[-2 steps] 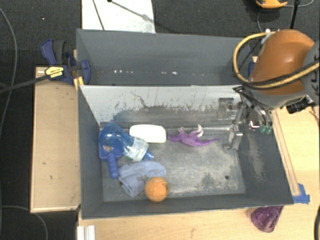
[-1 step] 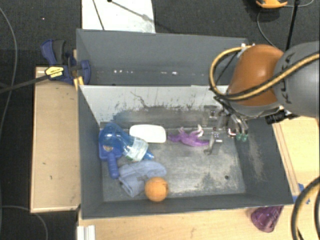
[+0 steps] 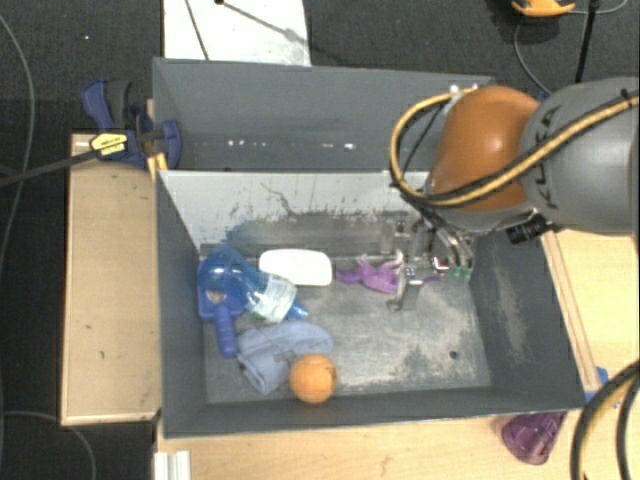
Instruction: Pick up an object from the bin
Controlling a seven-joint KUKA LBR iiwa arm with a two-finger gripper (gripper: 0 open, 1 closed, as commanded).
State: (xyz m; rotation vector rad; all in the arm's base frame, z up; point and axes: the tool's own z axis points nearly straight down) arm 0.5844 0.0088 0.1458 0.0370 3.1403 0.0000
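A: Grey bin, mid floor near the back wall: purple floppy thing, long axis left-right, just right of the white bar.

B: Gripper sits over its right end. Fingers look apart, astride that end. I'd close across the axis.

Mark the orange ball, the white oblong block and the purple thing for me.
orange ball [image 3: 313,378]: camera view, its middle.
white oblong block [image 3: 296,267]: camera view, its top face.
purple thing [image 3: 372,276]: camera view, its body.
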